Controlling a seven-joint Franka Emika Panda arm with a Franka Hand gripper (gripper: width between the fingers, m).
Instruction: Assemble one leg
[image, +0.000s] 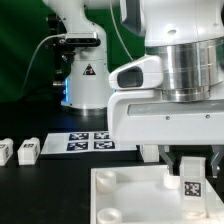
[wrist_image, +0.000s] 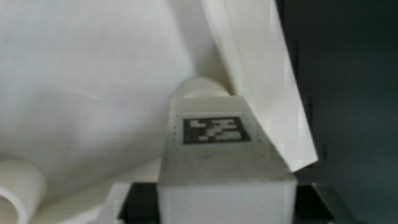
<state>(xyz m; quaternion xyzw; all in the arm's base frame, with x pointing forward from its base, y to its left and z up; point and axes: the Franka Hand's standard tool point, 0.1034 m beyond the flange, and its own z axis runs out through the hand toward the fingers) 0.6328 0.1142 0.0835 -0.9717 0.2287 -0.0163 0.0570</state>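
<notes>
My gripper (image: 187, 172) is closing on a leg (image: 187, 184), a small white block with a black-and-white tag, which stands upright on the far right corner of the large white tray-like piece (image: 120, 195). In the wrist view the leg (wrist_image: 217, 140) fills the middle with its tag facing the camera, its far end at the tray's raised rim (wrist_image: 258, 80); the black fingers (wrist_image: 137, 198) are closing on its two sides. Two more legs (image: 28, 150) (image: 5, 152) lie on the black table at the exterior view's left.
The marker board (image: 85, 141) lies flat on the table behind the tray. The arm's white base (image: 85, 70) stands at the back. The tray has round corner sockets, one (image: 108, 177) at its far left corner.
</notes>
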